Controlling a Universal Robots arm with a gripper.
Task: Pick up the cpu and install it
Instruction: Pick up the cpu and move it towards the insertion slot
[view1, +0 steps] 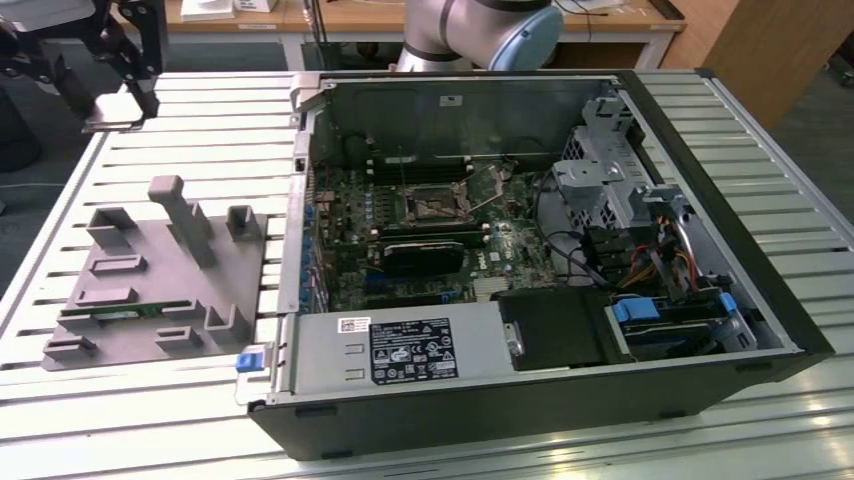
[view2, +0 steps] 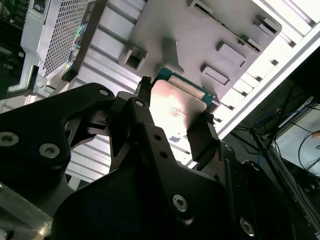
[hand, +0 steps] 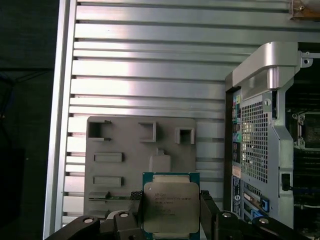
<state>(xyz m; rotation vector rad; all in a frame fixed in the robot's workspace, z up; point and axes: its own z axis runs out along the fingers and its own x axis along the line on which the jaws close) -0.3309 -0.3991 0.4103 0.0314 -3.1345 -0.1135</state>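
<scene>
Black fingers (hand: 209, 212) of the gripper (hand: 171, 217) are seen closest in the first wrist view, and they are shut tight on the cpu (hand: 171, 202). The chip is pinched by two facing edges, one finger on each. Its other two edges are left free. Its shiny silver top and thin green rim are shown flat and level.

In the exterior view the gripper (view1: 114, 95) is held up over the far corner of the slatted metal table (view1: 187, 140), at the exterior view's left. The chip is lifted off the table, and open air is seen under it.

A gray tray (view1: 147, 270) with raised blocks is laid on the table near the gripper. Just beside the tray's edge, an open computer case (view1: 534, 400) is laid on its side. Its upper side is uncovered, so the green board (view1: 347, 240) is seen from above. A tall metal wall (view1: 300, 200) of the case is stood between the tray and the board.

A square socket (view1: 434, 205) is set near the middle of the board. A black card (view1: 420, 255) is placed just beside it. Wires (view1: 587, 260) are bunched farther to the exterior view's right.
</scene>
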